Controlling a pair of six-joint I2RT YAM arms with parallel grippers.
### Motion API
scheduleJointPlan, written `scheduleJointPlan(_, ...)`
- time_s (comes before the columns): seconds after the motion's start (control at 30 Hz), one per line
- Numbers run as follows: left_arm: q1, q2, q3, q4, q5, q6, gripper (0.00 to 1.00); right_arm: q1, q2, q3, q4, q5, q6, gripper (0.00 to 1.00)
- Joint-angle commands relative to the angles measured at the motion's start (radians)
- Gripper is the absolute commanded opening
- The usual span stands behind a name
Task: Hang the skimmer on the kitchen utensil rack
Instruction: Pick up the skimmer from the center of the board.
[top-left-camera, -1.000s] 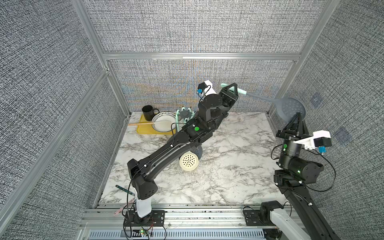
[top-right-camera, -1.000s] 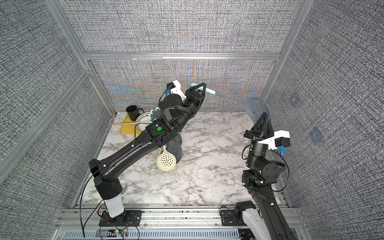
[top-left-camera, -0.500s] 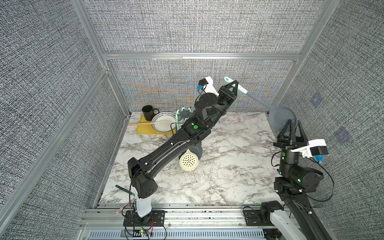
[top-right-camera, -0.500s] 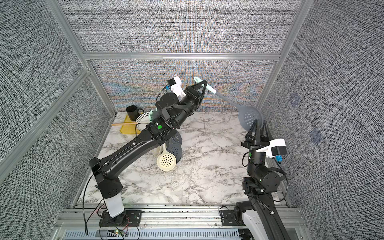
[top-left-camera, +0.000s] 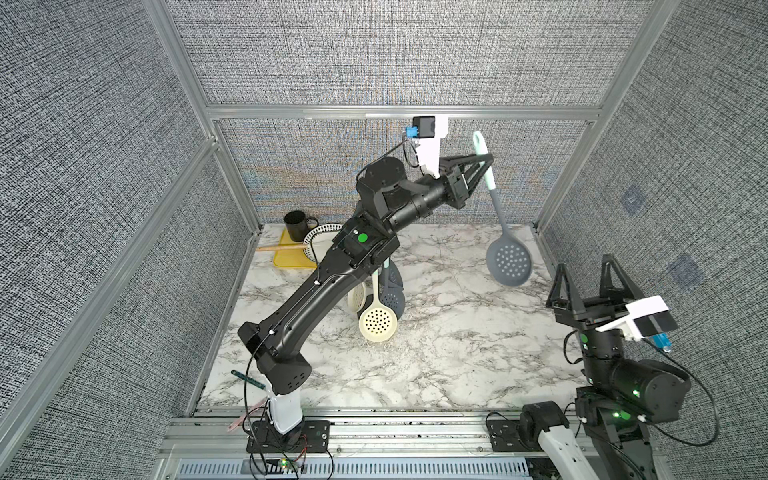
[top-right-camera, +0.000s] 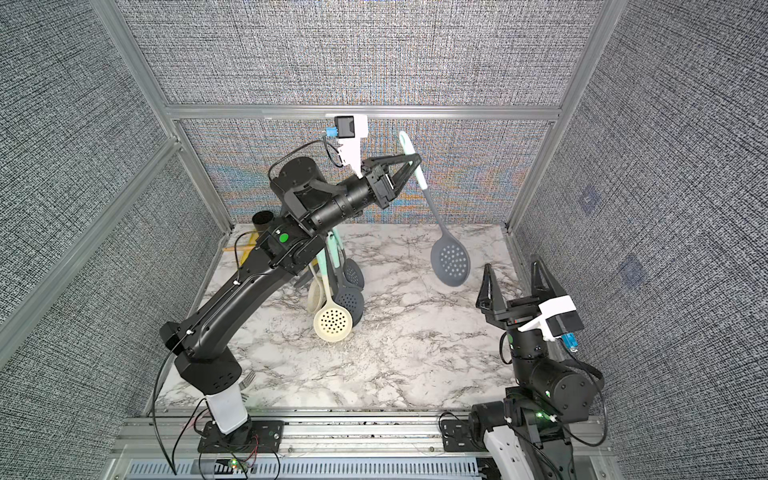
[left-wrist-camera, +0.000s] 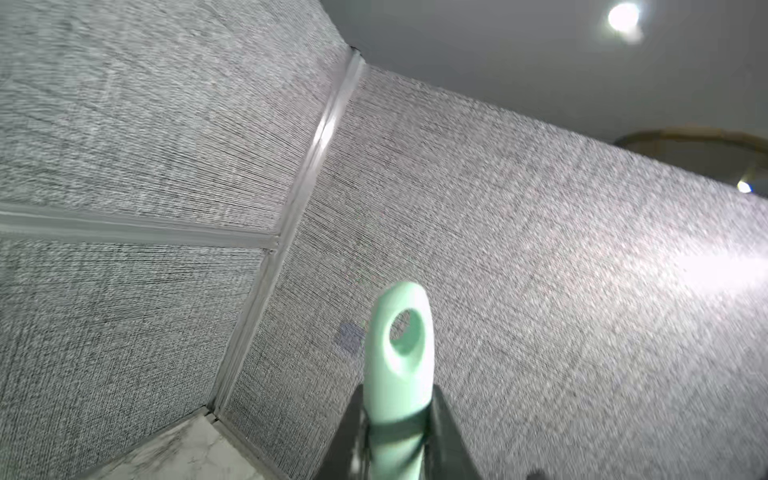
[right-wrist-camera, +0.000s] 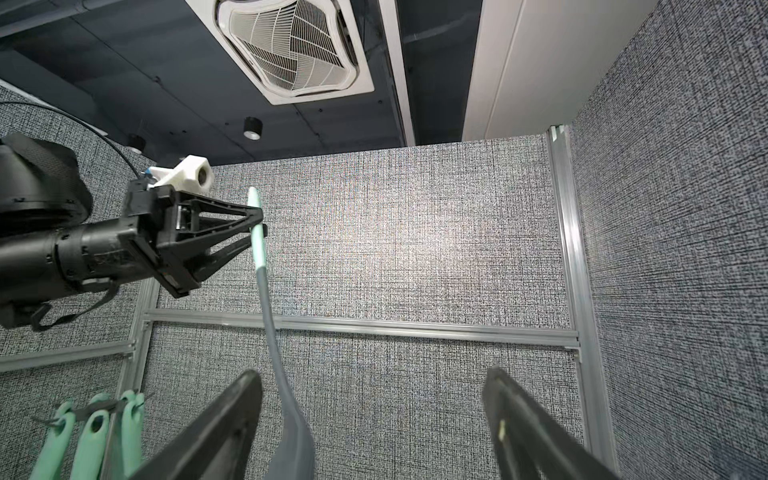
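item: skimmer (top-left-camera: 509, 262) (top-right-camera: 451, 262). mint-green handle, grey shaft, round perforated grey head. it is held in the air over the far right part of the marble tabletop (top-left-camera: 436, 353). it hangs nearly upright, head down and handle end up. the hanging hole in the handle end (left-wrist-camera: 399, 353) is seen just above the clamping point. nothing is touched by the head.

item: left gripper (top-left-camera: 486, 160) (top-right-camera: 415, 160) (right-wrist-camera: 257, 222). raised high near the back wall, with the fingers (left-wrist-camera: 444, 436) closed tightly on the mint handle of the skimmer.

item: right gripper (top-left-camera: 584, 262) (top-right-camera: 511, 267) (right-wrist-camera: 370, 378). pointed upward at the right edge of the table, fingers spread wide, nothing held. it is placed below and beside the skimmer head. a gap between them is shown in both top views.

item: kitchen utensil rack (right-wrist-camera: 93, 409). largely hidden behind the left arm in both top views, well apart from the held skimmer. thin dark hooks carrying several mint handles are seen in the right wrist view.

item: cream skimmer (top-left-camera: 375, 324) (top-right-camera: 332, 322) and dark grey skimmers (top-left-camera: 394, 297) (top-right-camera: 350, 301), hung at the rack with their heads low.

item: black mug (top-left-camera: 296, 224), yellow tray (top-left-camera: 286, 257) and white perforated dish (top-left-camera: 322, 235), grouped at the far left corner.
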Motion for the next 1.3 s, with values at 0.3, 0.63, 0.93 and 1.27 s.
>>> scheduleJointPlan(0.3,-0.011,-0.388,-0.243,-0.617,0.057,0.511,0.02,0.001,0.137,0.283,-0.386,-0.309,0.06,0.86)
scheduleJointPlan(0.63,-0.011,-0.865,-0.884,-0.615,-0.122,0.592,0.01,0.002,0.245,0.175,-0.329,-0.383,0.138,0.86)
scheduleJointPlan(0.93,0.076,-1.001,-1.125,-0.485,-0.279,0.498,0.01,0.024,0.363,0.116,-0.292,-0.51,0.122,0.87)
scheduleJointPlan(1.27,0.303,-0.875,-1.03,-0.425,-0.038,0.51,0.01,0.223,0.486,0.098,-0.313,-0.298,0.018,0.88)
